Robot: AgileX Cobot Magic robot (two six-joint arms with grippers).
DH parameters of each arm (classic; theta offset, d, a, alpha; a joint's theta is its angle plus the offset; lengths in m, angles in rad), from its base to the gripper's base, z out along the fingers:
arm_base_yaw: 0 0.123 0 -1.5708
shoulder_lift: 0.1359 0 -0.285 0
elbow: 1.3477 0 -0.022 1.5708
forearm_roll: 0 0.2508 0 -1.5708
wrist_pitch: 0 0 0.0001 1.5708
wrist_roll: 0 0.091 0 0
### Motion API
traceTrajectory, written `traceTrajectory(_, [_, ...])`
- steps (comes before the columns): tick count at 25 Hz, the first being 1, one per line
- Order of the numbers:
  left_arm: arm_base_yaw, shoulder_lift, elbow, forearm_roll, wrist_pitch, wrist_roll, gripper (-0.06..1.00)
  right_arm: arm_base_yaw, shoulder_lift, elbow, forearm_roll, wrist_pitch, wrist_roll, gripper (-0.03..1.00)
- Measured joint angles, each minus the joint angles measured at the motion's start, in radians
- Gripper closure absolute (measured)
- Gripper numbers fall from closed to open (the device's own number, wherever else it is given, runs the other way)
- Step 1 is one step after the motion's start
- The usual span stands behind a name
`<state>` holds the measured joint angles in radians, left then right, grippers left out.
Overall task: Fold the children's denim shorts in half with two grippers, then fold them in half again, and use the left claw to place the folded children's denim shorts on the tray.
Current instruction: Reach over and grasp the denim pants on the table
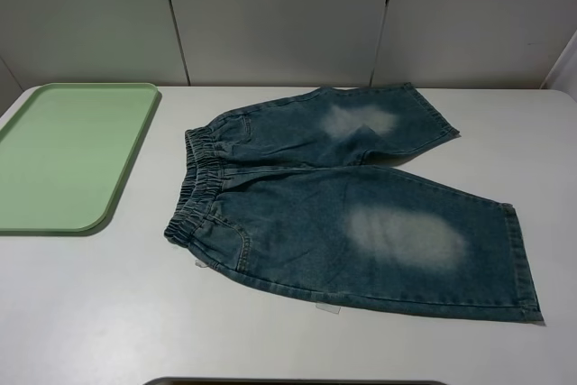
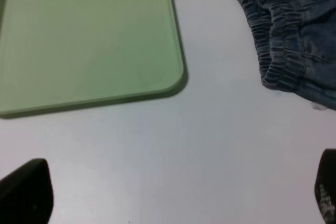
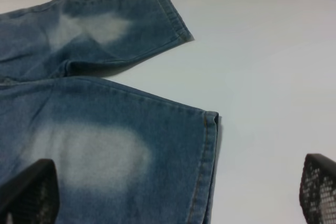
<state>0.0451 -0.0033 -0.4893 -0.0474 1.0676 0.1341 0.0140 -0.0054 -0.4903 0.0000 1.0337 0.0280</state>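
The children's denim shorts (image 1: 352, 205) lie spread flat and unfolded on the white bench (image 1: 90, 313), faded patches up. Their gathered waistband (image 2: 278, 40) is turned toward the light-green tray (image 1: 68, 155), which sits apart from them on the left of the overhead view, and both legs point away from it. The left claw (image 2: 176, 198) hangs over bare bench between the tray's corner and the waistband, and the right gripper (image 3: 173, 195) hangs above the nearer leg's hem (image 3: 210, 145); both sets of jaws are spread wide and grip nothing.
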Motion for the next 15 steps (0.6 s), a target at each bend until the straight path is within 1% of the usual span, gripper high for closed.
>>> traceTrajectory(15, [0.000, 0.000, 0.000, 0.000, -0.002, 0.000, -0.05, 0.000, 0.000, 0.000, 0.005, 0.000, 0.000, 0.27])
